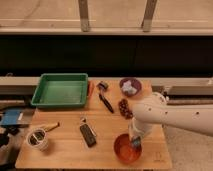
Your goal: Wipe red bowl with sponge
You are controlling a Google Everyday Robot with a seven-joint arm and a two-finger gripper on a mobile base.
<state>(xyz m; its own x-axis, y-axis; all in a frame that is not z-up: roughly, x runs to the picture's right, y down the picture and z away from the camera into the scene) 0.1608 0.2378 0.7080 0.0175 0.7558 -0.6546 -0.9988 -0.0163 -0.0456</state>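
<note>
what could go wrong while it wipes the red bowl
The gripper, inside the red bowl, holds the sponge against it. The bowl sits loose at the front of the table, so a hard stroke might slide it off. The arm passes beside the dark red cluster and might knock it.

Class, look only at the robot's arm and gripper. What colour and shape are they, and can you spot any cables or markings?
The arm is off-white, built of thick, smooth, rounded shells with a bulging joint, like fat tubes. No cables show on it, only a row of small dark dots. The gripper, at its end over the red bowl, is also off-white and much slimmer.
</note>
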